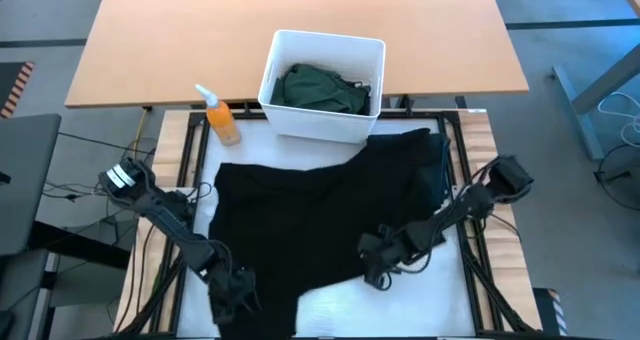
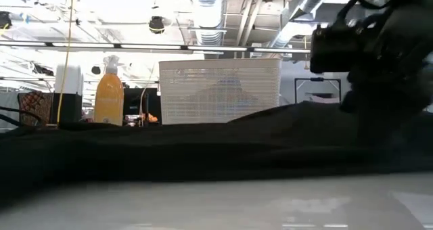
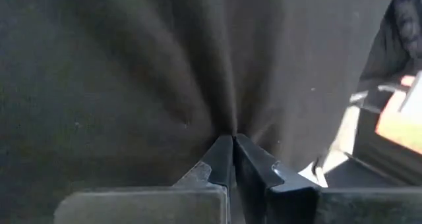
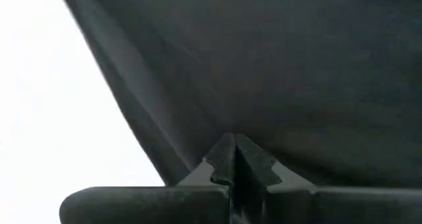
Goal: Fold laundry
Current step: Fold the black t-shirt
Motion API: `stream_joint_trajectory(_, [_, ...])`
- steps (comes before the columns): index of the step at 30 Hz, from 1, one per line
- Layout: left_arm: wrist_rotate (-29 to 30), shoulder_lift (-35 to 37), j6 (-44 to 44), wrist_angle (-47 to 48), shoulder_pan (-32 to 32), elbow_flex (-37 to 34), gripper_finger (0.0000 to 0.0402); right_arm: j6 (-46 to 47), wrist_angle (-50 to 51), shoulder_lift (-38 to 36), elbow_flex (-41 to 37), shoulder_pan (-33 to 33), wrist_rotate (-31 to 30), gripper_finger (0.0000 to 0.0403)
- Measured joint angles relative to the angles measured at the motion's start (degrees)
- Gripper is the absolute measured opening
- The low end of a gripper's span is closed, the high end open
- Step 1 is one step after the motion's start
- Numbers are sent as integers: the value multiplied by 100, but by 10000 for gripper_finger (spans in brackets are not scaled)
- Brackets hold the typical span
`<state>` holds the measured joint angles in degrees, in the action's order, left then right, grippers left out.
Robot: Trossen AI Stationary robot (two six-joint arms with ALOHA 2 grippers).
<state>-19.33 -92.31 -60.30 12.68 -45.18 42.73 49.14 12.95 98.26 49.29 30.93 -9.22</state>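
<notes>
While both end effectors pinched its near hem, left (image 1: pixel 232 285) and right (image 1: pixel 377 261), the black shirt (image 1: pixel 320 215) stretched away toward the bin (image 1: pixel 372 55).

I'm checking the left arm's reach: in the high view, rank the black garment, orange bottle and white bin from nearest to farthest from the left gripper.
From the left gripper:
1. Black garment, pinched in it.
2. Orange bottle, beyond on the left.
3. White bin, farthest, at the table's far edge.
</notes>
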Motion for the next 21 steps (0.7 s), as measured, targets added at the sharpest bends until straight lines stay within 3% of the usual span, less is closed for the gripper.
stream_joint_trajectory(5, [-41, 1, -48, -45, -156, 27, 0, 55, -15, 149, 551, 464, 1541, 15])
stream_joint_trajectory(8, [63, 19, 393, -41, -166, 27, 0, -8, 748, -58, 1123, 600, 1622, 19])
stream_joint_trajectory(11, [68, 144, 729, -26, -65, 27, 0, -238, 2070, -249, 1753, 602, 1163, 25])
stream_joint_trajectory(15, [28, 599, 713, 124, 23, 27, 0, -495, 3600, -538, 2626, 536, 98, 26])
stream_joint_trajectory(18, [62, 1193, 714, 298, 11, 29, 0, -474, 4837, -781, 3062, 409, -832, 24])
stream_joint_trajectory(21, [515, 1990, 978, 418, 12, 29, 0, -467, 5726, -1177, 3159, 164, -1582, 25])
